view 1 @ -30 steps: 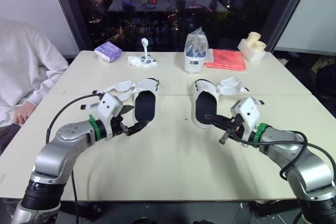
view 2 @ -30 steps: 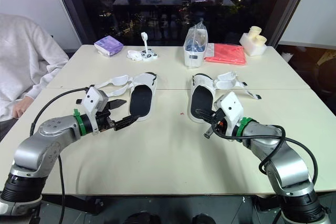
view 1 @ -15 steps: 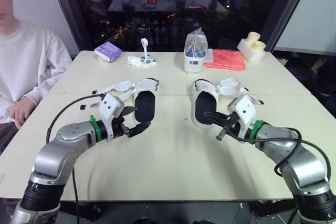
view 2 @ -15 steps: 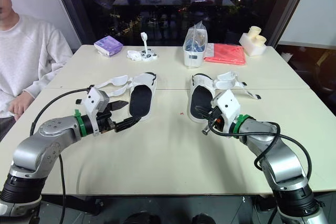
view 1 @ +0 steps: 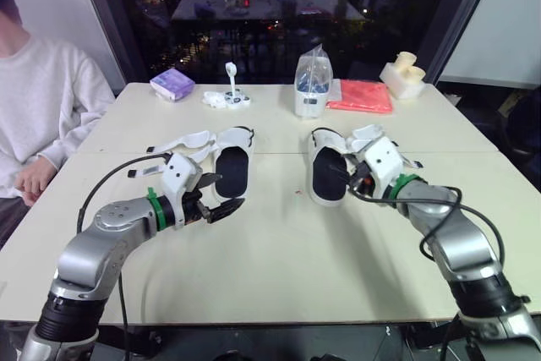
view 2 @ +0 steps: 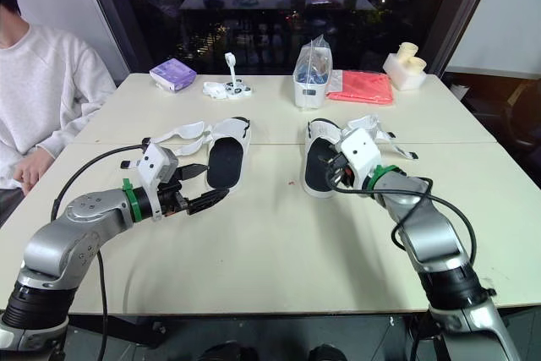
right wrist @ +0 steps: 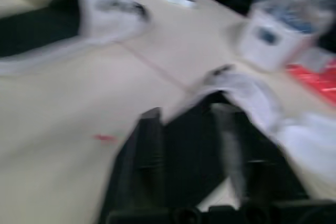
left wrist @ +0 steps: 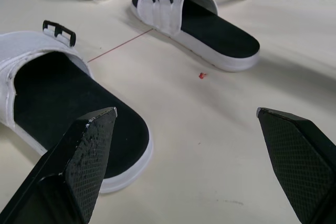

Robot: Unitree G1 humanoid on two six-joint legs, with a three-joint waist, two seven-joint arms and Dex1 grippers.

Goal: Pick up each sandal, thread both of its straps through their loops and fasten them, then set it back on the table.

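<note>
The right gripper point(view 2: 332, 177), slightly parted over the right sandal point(view 2: 313, 171), may shove it instead of gripping — the left gripper point(left wrist: 186, 111) hangs spread wide.

A white container point(view 1: 311, 90) under a clear bag stands at the table's point(view 1: 279, 268) far side. Just right of the container lies a red cloth point(view 1: 361, 96). Further right sits a cream object point(view 1: 404, 73). Left of the container stands a small white item point(view 1: 227, 97), then a purple packet point(view 1: 172, 84). Far left of the container sits a person point(view 1: 42, 107).
</note>
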